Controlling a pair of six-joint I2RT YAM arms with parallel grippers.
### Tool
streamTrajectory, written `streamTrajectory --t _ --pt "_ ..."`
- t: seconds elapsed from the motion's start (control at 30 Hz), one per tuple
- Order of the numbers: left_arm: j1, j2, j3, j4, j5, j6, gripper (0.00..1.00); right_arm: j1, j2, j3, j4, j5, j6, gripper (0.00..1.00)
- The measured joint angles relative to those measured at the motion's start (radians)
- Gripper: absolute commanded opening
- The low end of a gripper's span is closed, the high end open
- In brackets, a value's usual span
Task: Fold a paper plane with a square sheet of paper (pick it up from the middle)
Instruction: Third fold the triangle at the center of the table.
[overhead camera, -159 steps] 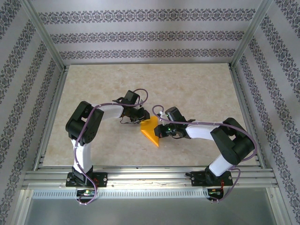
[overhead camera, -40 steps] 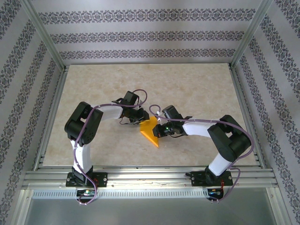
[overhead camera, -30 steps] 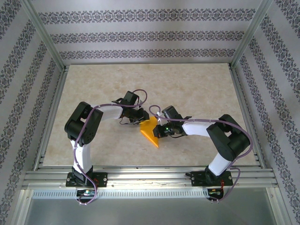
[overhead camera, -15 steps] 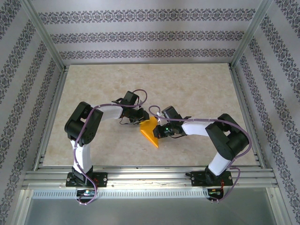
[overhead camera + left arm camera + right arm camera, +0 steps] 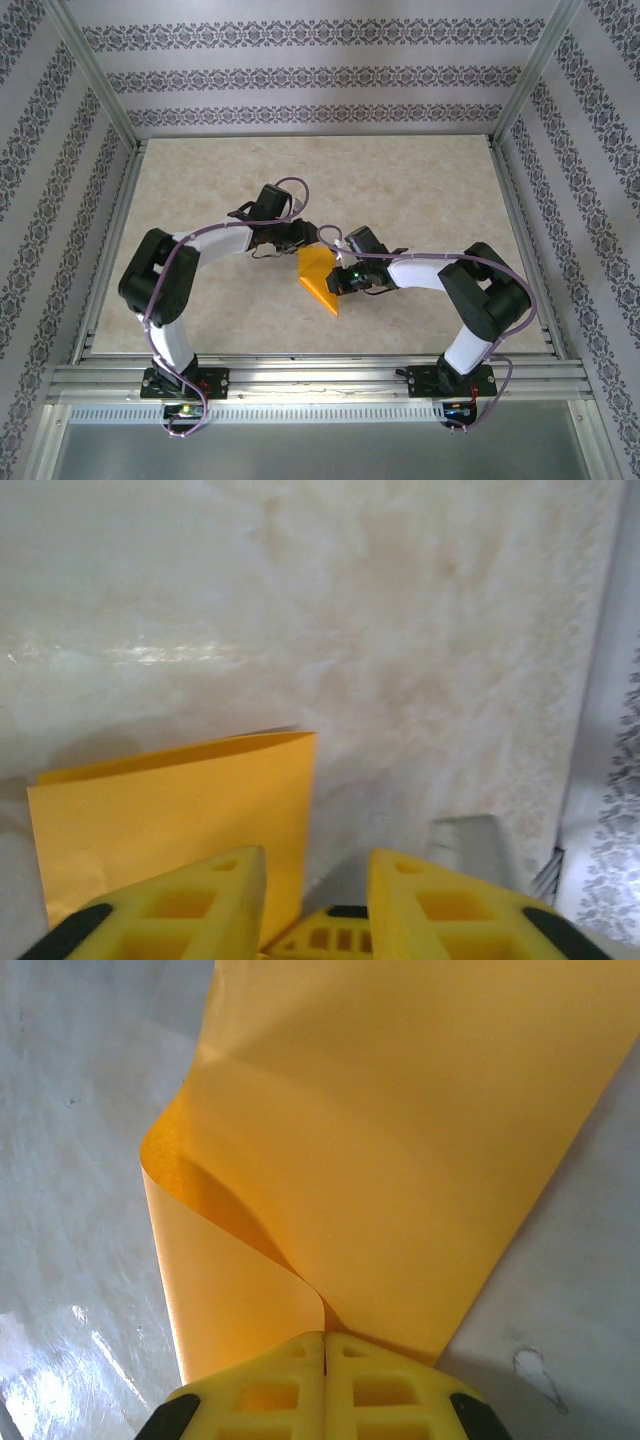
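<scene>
On counter (image 5: 430, 190), centre: orange sheet (image 5: 318, 277), partly folded, flap curling up. Right pincer (image 5: 323, 1345) clamped on sheet edge at 3 o'clock. Left pincer (image 5: 315, 905) apart, beside sheet's 11 o'clock corner. Best approach: hold flap low, match edges, press crease flat before letting go.

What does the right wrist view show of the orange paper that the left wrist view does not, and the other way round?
Right wrist view: the right gripper, shut on the orange paper, and a curled fold that runs out from its fingertips. Left wrist view: the left gripper, jaws parted, a flat, straight-edged corner of the paper, and the patterned wall at the far right. Both: the orange paper lying on the pale marbled table.
</scene>
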Motion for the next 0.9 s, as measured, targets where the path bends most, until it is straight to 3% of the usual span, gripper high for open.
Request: streamTrajectory --t 0.13,0.37,0.6,0.9 --pt "0.000 -0.142 -0.136 0.070 -0.015 -0.058 0.13 0.000 0.002 0.003 -0.001 0.000 0.000 0.00" --pt "-0.064 -0.257 -0.386 0.200 -0.034 -0.211 0.05 0.000 0.007 0.010 -0.001 0.000 0.000 0.00" --pt "-0.171 -0.208 -0.426 0.328 -0.057 -0.314 0.03 0.000 0.008 0.011 -0.001 0.001 0.000 0.00" --pt "-0.182 -0.127 -0.422 0.354 -0.097 -0.343 0.03 0.000 0.008 0.011 -0.001 0.001 0.000 0.00"
